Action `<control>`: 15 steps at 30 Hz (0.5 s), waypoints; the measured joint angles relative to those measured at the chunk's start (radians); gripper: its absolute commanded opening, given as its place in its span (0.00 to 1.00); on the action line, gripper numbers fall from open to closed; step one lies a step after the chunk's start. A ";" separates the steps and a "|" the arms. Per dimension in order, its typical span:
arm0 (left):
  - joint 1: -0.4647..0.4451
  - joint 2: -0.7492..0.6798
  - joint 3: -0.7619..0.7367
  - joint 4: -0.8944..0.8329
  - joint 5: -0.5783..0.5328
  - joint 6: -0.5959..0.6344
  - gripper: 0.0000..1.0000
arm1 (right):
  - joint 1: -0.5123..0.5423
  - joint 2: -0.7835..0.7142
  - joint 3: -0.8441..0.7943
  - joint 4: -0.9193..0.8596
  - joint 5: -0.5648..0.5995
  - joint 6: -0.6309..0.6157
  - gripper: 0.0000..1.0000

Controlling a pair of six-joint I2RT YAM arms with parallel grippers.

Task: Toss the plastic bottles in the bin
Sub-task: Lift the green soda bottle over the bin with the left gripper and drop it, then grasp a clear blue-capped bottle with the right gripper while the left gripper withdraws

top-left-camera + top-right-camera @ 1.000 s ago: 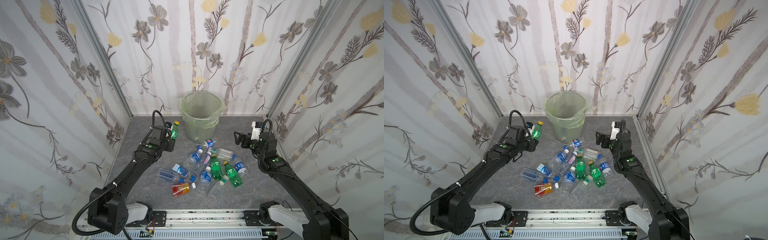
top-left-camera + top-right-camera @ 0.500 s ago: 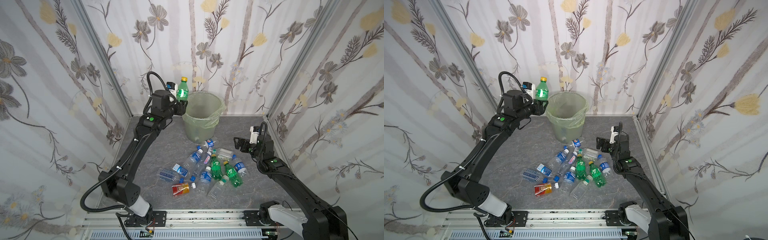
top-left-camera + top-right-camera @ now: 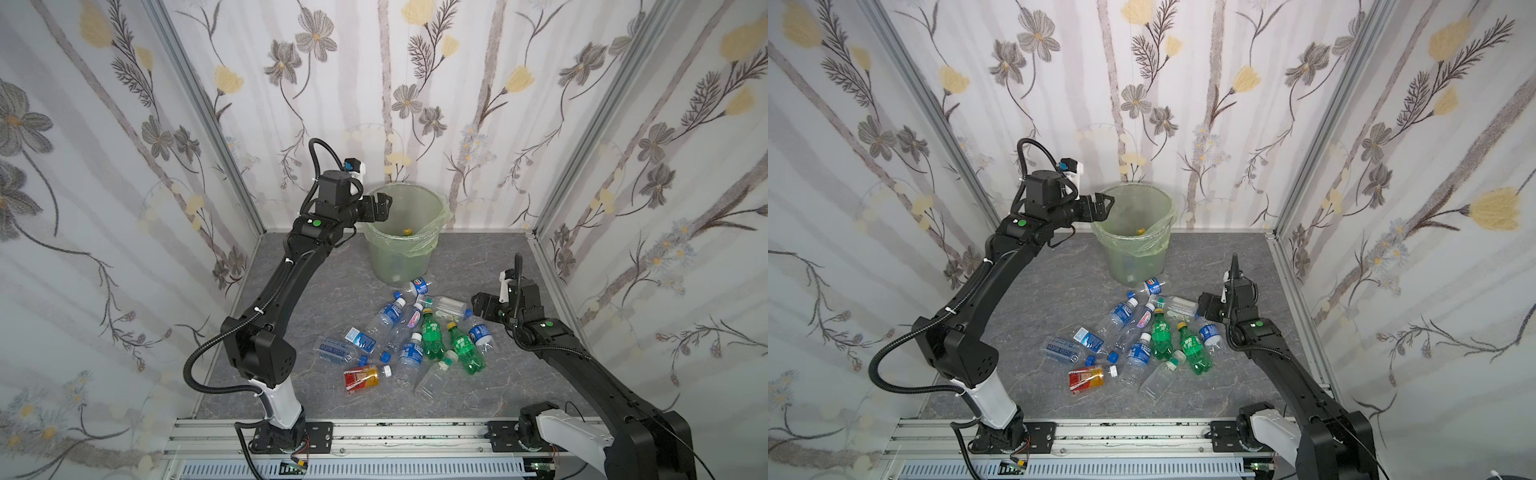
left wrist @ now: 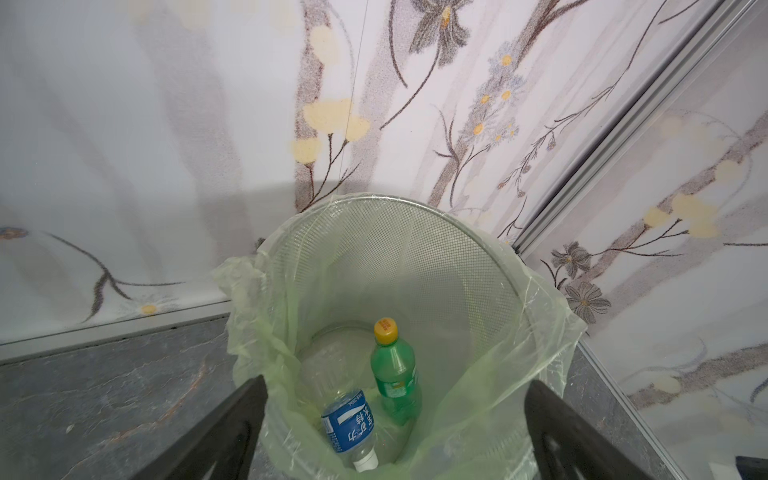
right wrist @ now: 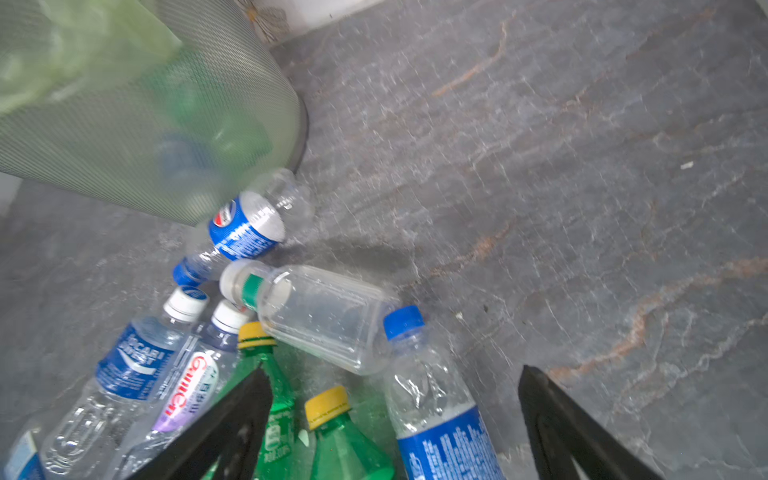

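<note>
The bin [image 3: 390, 257] [image 3: 1133, 257], lined with a light green bag, stands at the back of the grey floor. My left gripper [image 3: 380, 209] [image 4: 397, 382] hangs open and empty over its near-left rim. Inside the bin [image 4: 415, 203] a green bottle with a yellow cap [image 4: 395, 374] leans beside a blue-labelled clear bottle [image 4: 349, 428]. Several plastic bottles [image 3: 415, 332] lie in a heap in front of the bin. My right gripper [image 3: 478, 305] [image 5: 392, 370] is open just above the heap's right edge, over a blue-labelled bottle [image 5: 440, 432] and a green one [image 5: 340, 440]. A label-less clear bottle [image 5: 320, 316] lies just beyond.
Flowered walls close in the left, back and right sides. An aluminium rail [image 3: 374, 432] runs along the front edge. A bottle with an orange-red label [image 3: 360, 377] lies nearest the front. Bare grey floor [image 5: 582, 166] stretches right of the heap.
My left arm lifted a green bottle from the floor to above the bin and opened; the bottle now lies inside. My right gripper came down closer to the heap.
</note>
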 measured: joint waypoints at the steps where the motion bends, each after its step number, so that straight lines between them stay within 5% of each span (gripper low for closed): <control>1: 0.006 -0.035 -0.042 0.003 -0.009 0.002 1.00 | -0.001 0.011 -0.006 -0.010 -0.002 0.006 0.90; 15: 0.080 -0.529 -0.762 -0.011 -0.117 0.019 1.00 | -0.001 0.183 -0.076 -0.027 -0.088 0.071 0.78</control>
